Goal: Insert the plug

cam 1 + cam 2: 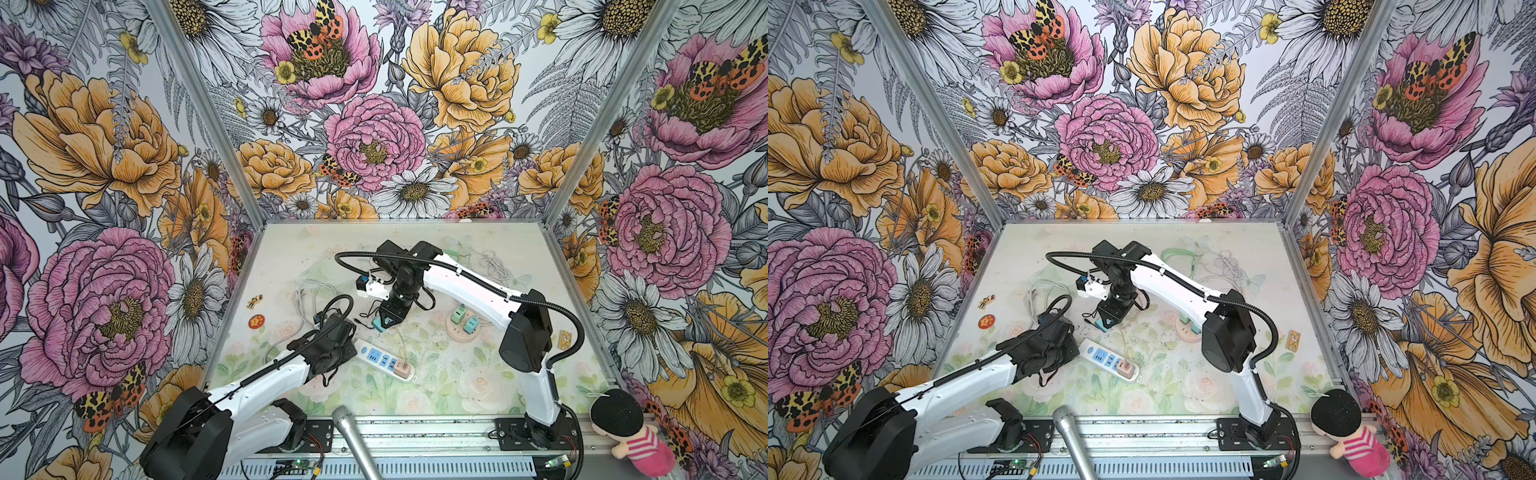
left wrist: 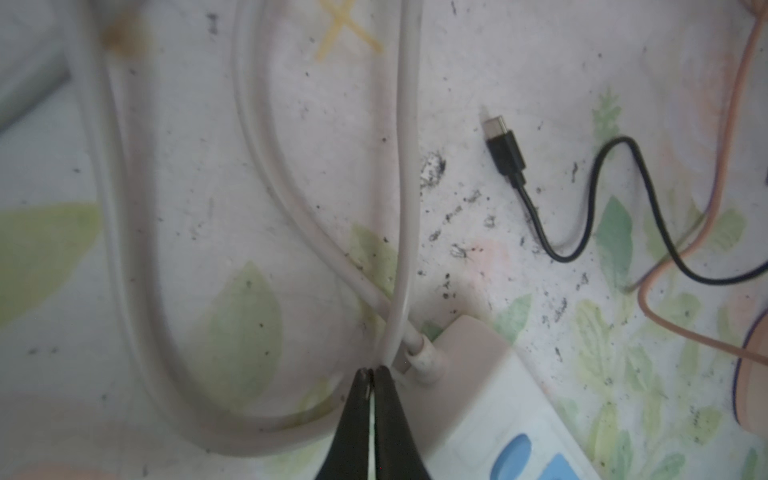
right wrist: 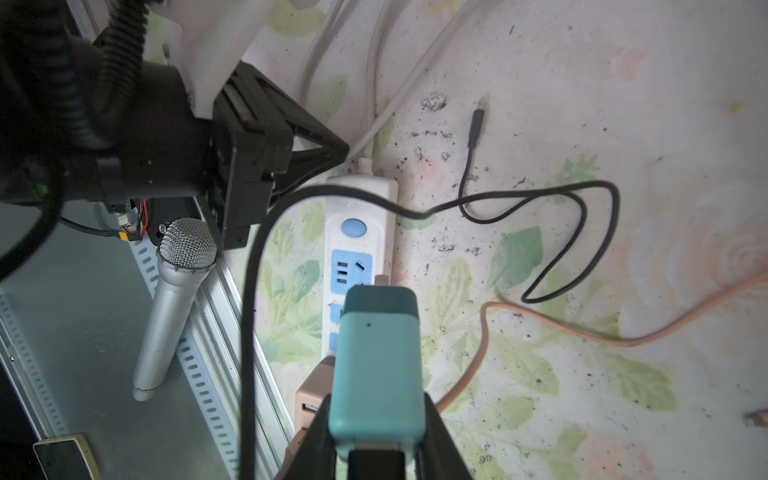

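The plug (image 3: 378,365) is a teal block with a darker front end, and my right gripper (image 3: 376,411) is shut on its sides. In both top views it hangs well above the mat (image 1: 382,323) (image 1: 1104,322), just behind the white power strip (image 1: 380,357) (image 1: 1106,357) with blue sockets (image 3: 351,266). A pink adapter (image 1: 402,370) (image 3: 309,409) sits in the strip's near end. My left gripper (image 2: 372,371) is shut, its tips at the strip's cord end (image 2: 424,357) beside the white cord (image 2: 405,208).
A black USB-C cable (image 2: 505,149) (image 3: 476,124) and an orange cable (image 3: 582,332) lie loose behind the strip. A round pink socket with green plugs (image 1: 463,328) stands to the right. A silver microphone (image 1: 357,440) leans at the front rail, with a doll (image 1: 627,432) at front right.
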You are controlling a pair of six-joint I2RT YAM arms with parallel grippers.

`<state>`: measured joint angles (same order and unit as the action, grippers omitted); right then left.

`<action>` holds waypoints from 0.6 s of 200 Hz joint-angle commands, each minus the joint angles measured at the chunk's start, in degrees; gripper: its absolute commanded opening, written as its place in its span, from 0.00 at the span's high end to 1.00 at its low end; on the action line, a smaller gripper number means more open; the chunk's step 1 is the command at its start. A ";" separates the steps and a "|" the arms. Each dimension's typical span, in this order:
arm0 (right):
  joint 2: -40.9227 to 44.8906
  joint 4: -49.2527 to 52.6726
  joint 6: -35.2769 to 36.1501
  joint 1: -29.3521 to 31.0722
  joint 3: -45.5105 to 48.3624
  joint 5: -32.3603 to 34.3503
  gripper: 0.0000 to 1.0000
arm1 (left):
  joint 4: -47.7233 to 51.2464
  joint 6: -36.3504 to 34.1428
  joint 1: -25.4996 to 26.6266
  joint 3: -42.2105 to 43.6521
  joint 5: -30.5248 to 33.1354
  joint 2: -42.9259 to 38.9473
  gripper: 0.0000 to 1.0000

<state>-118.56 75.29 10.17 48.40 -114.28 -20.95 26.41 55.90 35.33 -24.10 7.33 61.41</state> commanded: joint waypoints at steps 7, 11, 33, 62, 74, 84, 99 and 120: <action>3.30 -1.11 0.13 -0.73 0.17 2.43 1.00 | -1.91 4.45 2.87 1.93 -1.19 -2.63 0.92; 3.34 -1.12 -0.01 -0.85 0.12 2.68 1.00 | -1.96 4.63 3.17 2.01 -1.26 -2.90 0.92; 3.97 -1.32 -0.90 -1.46 0.41 4.62 1.00 | -0.19 4.82 5.53 1.40 -0.98 -5.01 0.91; 5.21 -1.89 -2.36 -2.70 0.99 4.93 1.00 | 4.04 3.03 7.61 0.01 -1.44 -9.38 0.89; 5.77 -2.28 -3.18 -4.96 0.83 4.79 1.00 | 3.99 2.38 9.12 -0.07 -2.72 -10.78 0.89; 6.29 -2.68 -3.49 -5.93 0.82 4.05 1.00 | 4.41 2.19 11.25 -0.16 -3.13 -11.60 0.89; 6.72 -2.78 -3.54 -6.83 0.17 3.80 1.00 | 5.01 2.54 14.81 -0.64 -3.45 -12.26 0.90; 6.94 -2.82 -3.44 -7.48 -0.80 3.31 1.00 | 5.05 2.65 20.67 -2.39 -3.54 -10.67 0.92</action>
<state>-114.17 73.80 7.57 41.36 -113.32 -17.15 30.57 59.48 51.13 -23.51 5.08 49.91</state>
